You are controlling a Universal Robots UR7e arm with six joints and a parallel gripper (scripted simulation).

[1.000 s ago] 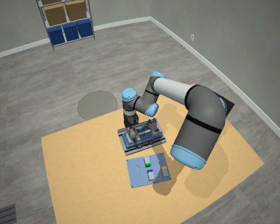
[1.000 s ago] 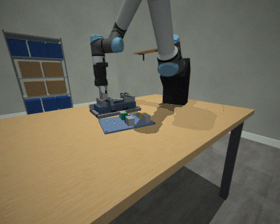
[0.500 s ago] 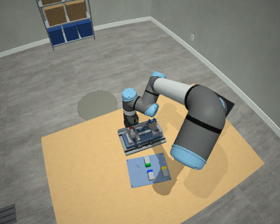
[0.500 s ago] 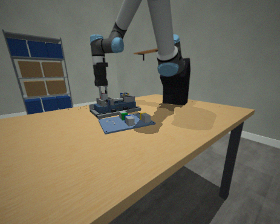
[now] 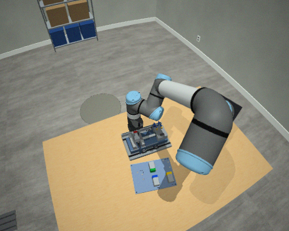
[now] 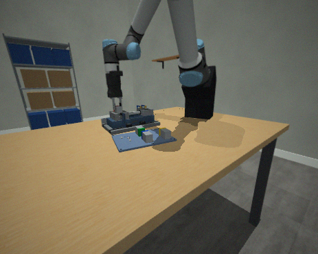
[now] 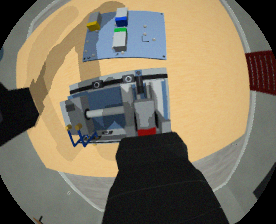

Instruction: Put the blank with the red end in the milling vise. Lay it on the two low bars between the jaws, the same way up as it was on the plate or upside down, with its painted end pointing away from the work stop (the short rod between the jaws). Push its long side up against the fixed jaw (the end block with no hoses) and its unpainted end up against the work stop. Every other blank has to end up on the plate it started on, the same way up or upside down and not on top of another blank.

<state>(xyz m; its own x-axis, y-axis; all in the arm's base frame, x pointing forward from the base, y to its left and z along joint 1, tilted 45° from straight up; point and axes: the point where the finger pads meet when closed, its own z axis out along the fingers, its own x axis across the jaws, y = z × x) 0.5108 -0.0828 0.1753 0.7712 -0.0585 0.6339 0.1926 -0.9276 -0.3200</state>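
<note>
The blank with the red end (image 5: 135,135) (image 6: 118,109) (image 7: 145,111) is at the milling vise (image 5: 150,144) (image 6: 132,120), its red end pointing to the vise's back side, away from the plate. My gripper (image 6: 117,104) is shut on it from above. In the wrist view the blank appears between the fixed jaw and the moving jaw. The frames do not show whether it touches the low bars, the fixed jaw or the work stop. The hosed block (image 5: 159,132) (image 7: 76,117) is at the vise's other end.
The blue plate (image 5: 140,184) (image 6: 123,147) (image 7: 156,25) lies in front of the vise. It bears the green-ended blank (image 5: 151,165) (image 7: 120,41), the blue-ended blank (image 5: 156,181) (image 7: 121,16) and the yellow-ended blank (image 5: 170,177) (image 7: 93,24), standing apart. Blue hoses (image 7: 81,140) rise beside the vise.
</note>
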